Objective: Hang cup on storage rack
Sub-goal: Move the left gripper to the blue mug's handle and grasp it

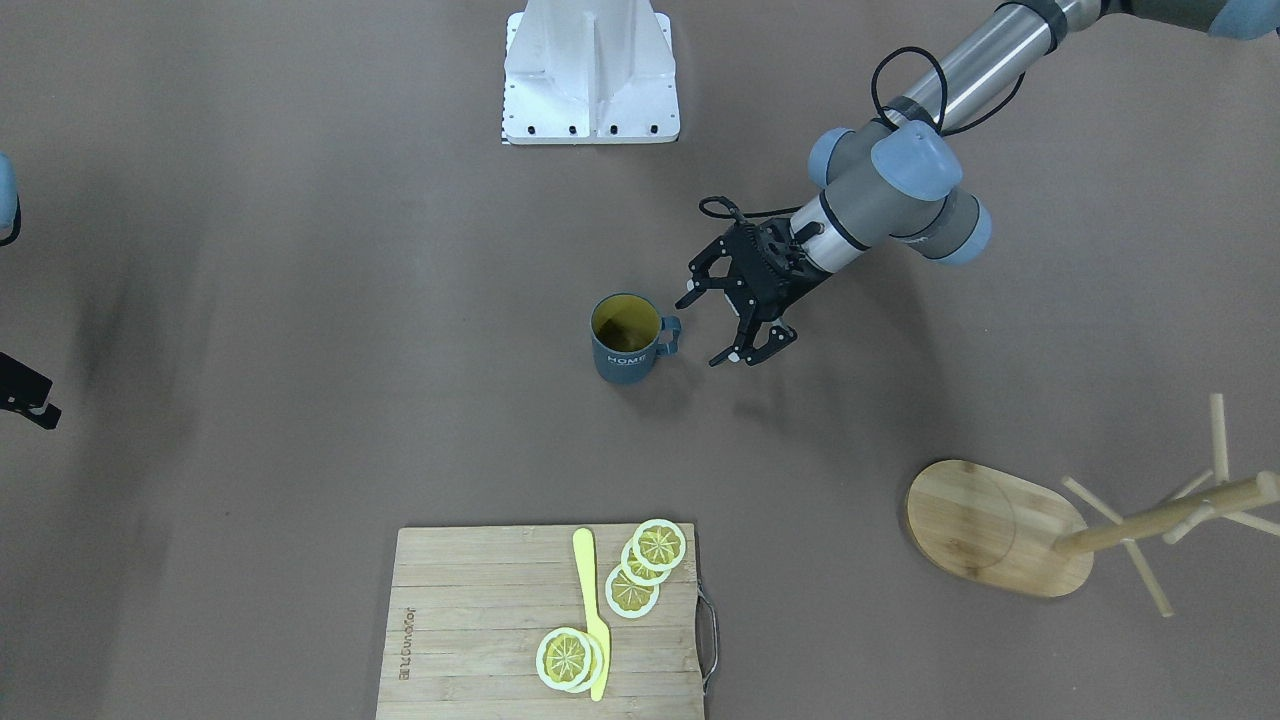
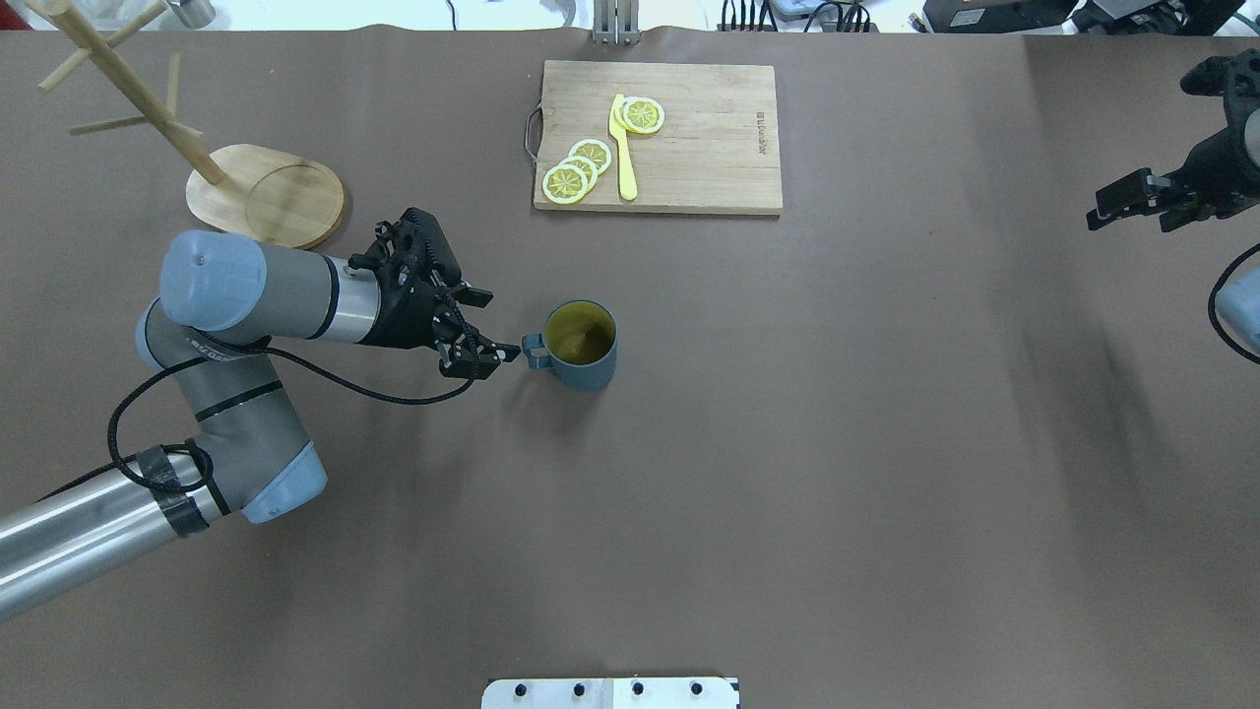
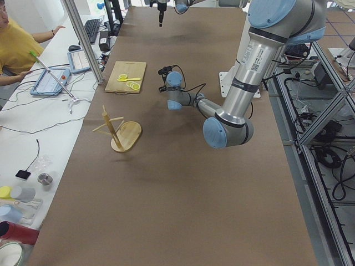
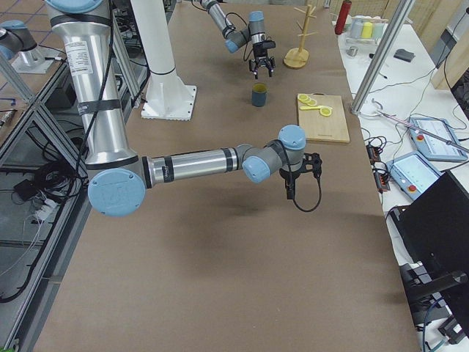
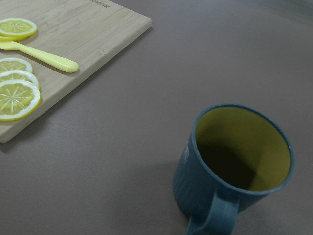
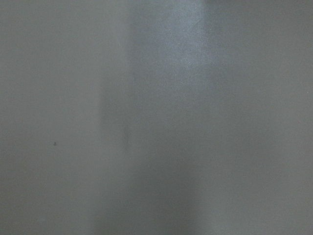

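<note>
The slate-blue cup [image 1: 625, 345] stands upright at mid-table, with "HOME" on its side and a yellow-green inside. It also shows in the overhead view [image 2: 581, 345] and close up in the left wrist view [image 5: 234, 166]. Its handle points toward my left gripper [image 1: 703, 330]. That gripper is open and empty, level with the handle, with its fingertips just short of it [image 2: 497, 323]. The bamboo storage rack [image 1: 1000, 530] stands with its oval base [image 2: 266, 197] on the table, beyond the left arm. My right gripper [image 2: 1101, 212] hangs far off at the table's other end, its fingers wide apart and empty.
A bamboo cutting board [image 2: 689, 138] with a metal handle lies at the table's far edge. It carries several lemon slices [image 2: 576, 172] and a yellow knife [image 2: 622, 148]. The robot's white base plate [image 1: 590, 75] sits at the near edge.
</note>
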`<state>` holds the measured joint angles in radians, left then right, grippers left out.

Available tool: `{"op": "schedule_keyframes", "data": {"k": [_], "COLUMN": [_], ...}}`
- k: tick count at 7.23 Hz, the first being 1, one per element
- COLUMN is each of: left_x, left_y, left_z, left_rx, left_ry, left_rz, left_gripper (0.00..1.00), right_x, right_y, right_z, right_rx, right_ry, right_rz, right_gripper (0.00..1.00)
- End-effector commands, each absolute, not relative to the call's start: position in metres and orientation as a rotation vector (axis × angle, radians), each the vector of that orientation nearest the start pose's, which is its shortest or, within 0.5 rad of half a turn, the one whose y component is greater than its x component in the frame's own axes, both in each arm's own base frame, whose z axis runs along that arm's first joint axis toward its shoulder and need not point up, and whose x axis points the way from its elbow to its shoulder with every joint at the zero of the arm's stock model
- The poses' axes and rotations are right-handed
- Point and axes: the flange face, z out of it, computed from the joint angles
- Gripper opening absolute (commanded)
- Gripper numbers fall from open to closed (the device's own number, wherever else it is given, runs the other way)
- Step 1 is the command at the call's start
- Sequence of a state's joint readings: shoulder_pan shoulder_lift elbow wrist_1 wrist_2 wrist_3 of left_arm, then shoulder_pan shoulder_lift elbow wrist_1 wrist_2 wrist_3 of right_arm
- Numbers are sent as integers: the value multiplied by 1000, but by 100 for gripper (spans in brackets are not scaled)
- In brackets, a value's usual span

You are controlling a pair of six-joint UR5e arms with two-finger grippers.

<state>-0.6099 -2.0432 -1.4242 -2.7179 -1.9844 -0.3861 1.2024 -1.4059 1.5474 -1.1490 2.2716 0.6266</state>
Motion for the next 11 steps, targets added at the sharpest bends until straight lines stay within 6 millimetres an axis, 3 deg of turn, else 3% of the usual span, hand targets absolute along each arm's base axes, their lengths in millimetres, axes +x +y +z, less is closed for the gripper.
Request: {"op": "schedule_keyframes", "data": {"k": [1,2,3,6,7,9,10,11], "left_x": [501,501,501,507,507,503,501,487], "left_y": [-451,-451,-451,-455,-455,-453,-452,-456], "left_z": [320,320,320,312,313,314,309,295], "left_rx": [947,948,948,957,954,928,853,862], "left_ry": [1210,1209,1209,1212,1212,1230,1284,1306], "left_rz": [777,778,778,781,779,743,642,602], "left_gripper": [80,60,47,44,33,0,0,0], "right_x": [-146,-147,-147,-147,-148,-148,-148,-148], "right_y": [-569,-568,-569,-569,-570,-571,-572,-572], "right_z": [538,538,541,544,542,541,540,539], "right_rx": [145,141,135,130,132,135,136,137], "right_ry": [-855,-861,-860,-858,-859,-860,-861,-862], "right_rz": [46,44,46,48,48,47,46,47], "right_gripper": [100,100,100,100,100,100,100,100]}}
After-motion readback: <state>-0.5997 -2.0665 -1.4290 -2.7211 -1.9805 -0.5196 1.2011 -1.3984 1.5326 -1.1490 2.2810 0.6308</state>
